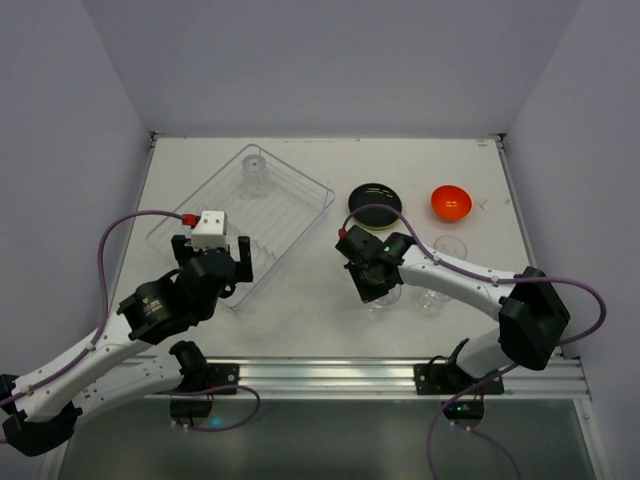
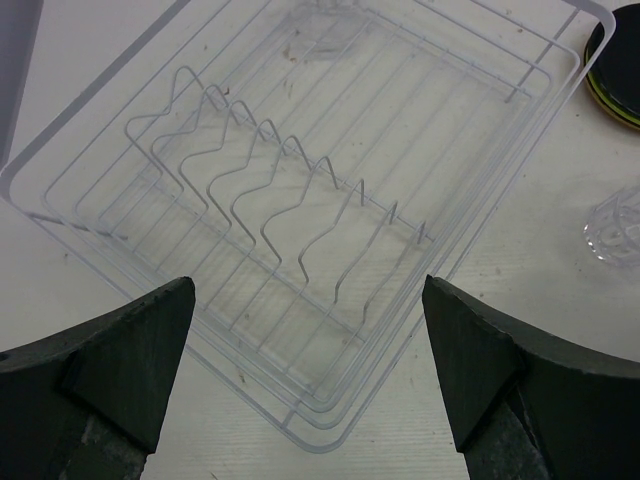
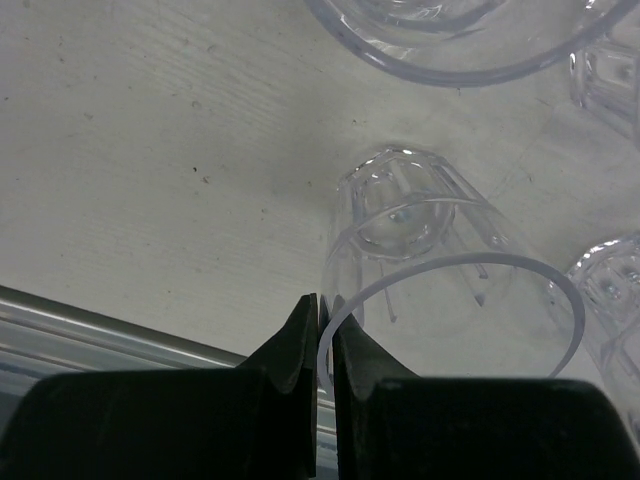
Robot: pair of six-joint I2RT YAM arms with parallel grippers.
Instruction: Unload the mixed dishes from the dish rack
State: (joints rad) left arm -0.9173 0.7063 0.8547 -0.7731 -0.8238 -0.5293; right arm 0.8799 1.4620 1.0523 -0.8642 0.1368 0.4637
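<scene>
The wire dish rack (image 1: 280, 205) sits at the left middle of the table, with one clear cup (image 1: 255, 166) in its far end. My left gripper (image 1: 214, 256) is open and empty over the rack's near corner (image 2: 320, 420). My right gripper (image 1: 378, 285) is shut on the rim of a clear cup (image 3: 430, 260), which is tilted low over the table. The black plate (image 1: 375, 198) lies on the table with a lime-green edge showing beneath it. The orange-red bowl (image 1: 451, 203) sits to its right.
Two more clear cups (image 1: 450, 247) (image 1: 432, 297) stand close to the right of the held one, and they crowd the right wrist view (image 3: 610, 290). Another cup (image 2: 615, 225) shows right of the rack. A metal rail (image 1: 330, 372) runs along the near edge.
</scene>
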